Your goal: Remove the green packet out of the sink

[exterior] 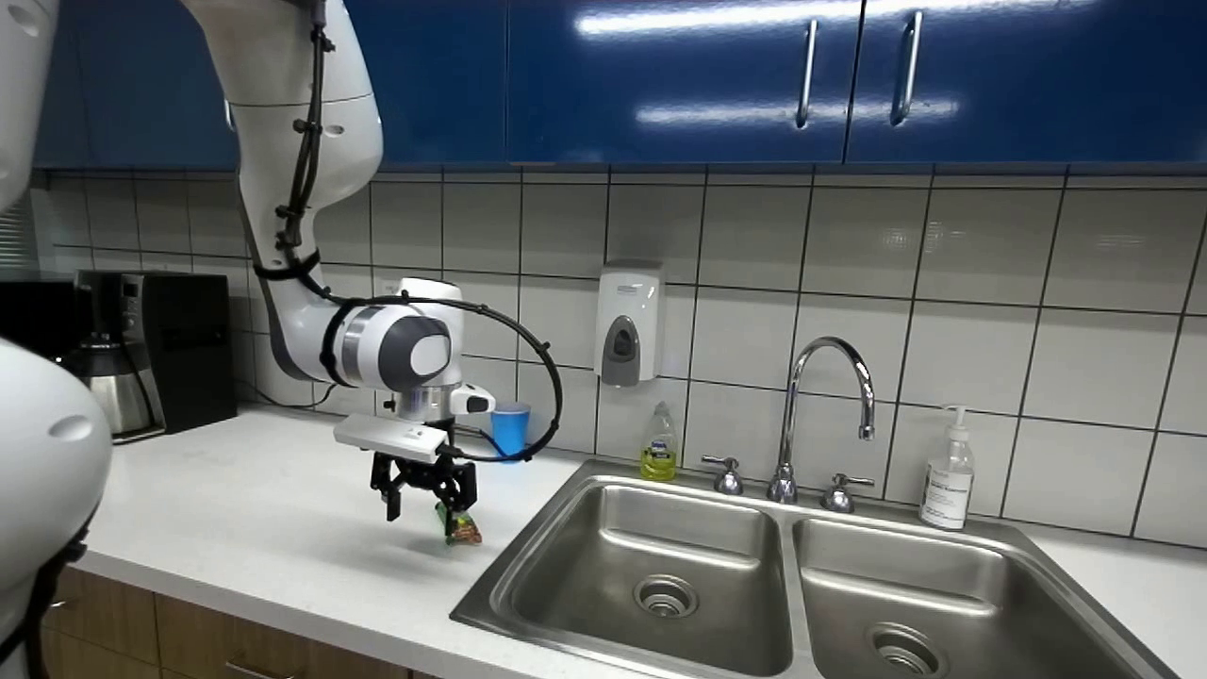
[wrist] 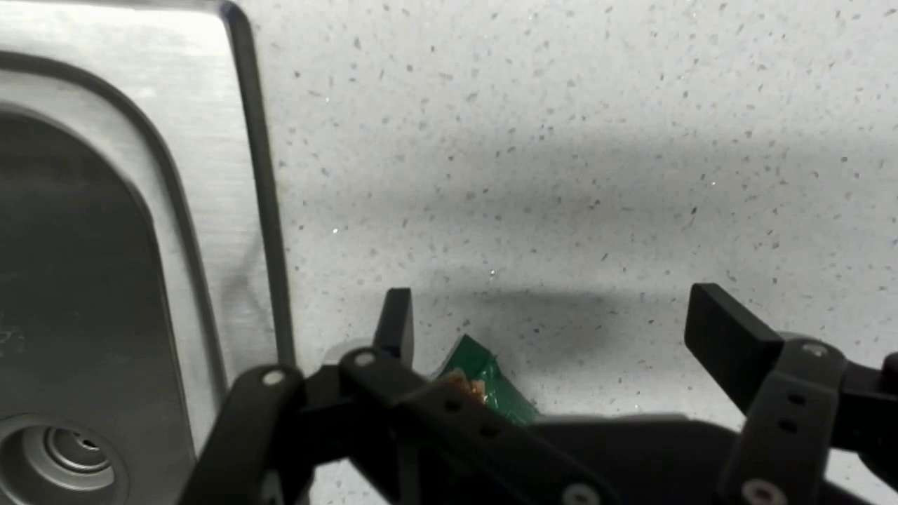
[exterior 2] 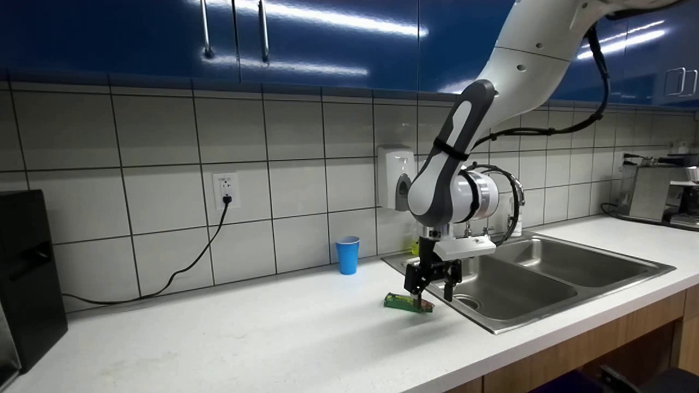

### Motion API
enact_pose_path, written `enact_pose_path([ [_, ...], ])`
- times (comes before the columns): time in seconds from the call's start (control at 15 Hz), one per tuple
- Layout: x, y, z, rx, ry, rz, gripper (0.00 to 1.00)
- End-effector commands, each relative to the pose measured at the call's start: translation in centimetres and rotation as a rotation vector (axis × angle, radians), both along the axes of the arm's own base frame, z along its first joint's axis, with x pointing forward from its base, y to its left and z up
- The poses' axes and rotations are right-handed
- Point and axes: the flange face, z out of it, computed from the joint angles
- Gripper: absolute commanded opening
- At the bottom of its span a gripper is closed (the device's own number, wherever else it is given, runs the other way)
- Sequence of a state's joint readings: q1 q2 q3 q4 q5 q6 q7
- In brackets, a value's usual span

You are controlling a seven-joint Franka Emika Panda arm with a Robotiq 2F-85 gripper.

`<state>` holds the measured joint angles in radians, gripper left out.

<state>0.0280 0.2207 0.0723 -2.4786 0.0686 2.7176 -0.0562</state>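
Note:
The green packet [exterior: 466,531] is small and crinkled, with orange-brown marks. It lies on the white counter just outside the sink, as the exterior view [exterior 2: 400,302] also shows. The stainless double-basin sink [exterior: 790,575] has two round drains; its rim [wrist: 203,133] is at the left of the wrist view. My gripper [exterior: 422,521] is open and hangs low over the counter at the packet, fingers pointing down. In the wrist view, the packet [wrist: 501,394] shows between the open fingers [wrist: 553,308], close to the left one, which hides part of it. Nothing is held.
A blue cup [exterior: 510,429] stands on the counter by the wall. A yellow soap bottle [exterior: 658,453], curved faucet [exterior: 790,415] and pump bottle [exterior: 948,486] line the sink's back. A black coffee machine [exterior: 193,349] stands farther along the counter. A dispenser [exterior: 629,325] hangs on the wall.

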Motion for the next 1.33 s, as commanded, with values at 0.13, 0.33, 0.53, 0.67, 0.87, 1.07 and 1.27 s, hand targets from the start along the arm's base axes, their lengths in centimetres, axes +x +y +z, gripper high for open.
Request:
enact_pose_path([
  [0.13, -2.8, 1.1, 1.5, -0.006, -0.036, -0.026, 1.00],
  [0.33, -3.4, 1.6, 1.9, -0.014, -0.020, 0.001, 1.00],
  [0.53, -3.9, 2.0, 2.7, -0.016, -0.006, 0.019, 1.00],
  [0.67, -4.3, 2.2, 3.5, -0.017, -0.012, 0.028, 1.00],
  [0.87, -4.9, 2.3, 4.7, -0.017, -0.022, 0.034, 1.00],
  [1.07, -5.5, 2.3, 6.0, -0.015, -0.046, 0.028, 1.00],
  [1.27, -6.0, 2.2, 7.1, -0.017, -0.072, 0.029, 1.00],
])
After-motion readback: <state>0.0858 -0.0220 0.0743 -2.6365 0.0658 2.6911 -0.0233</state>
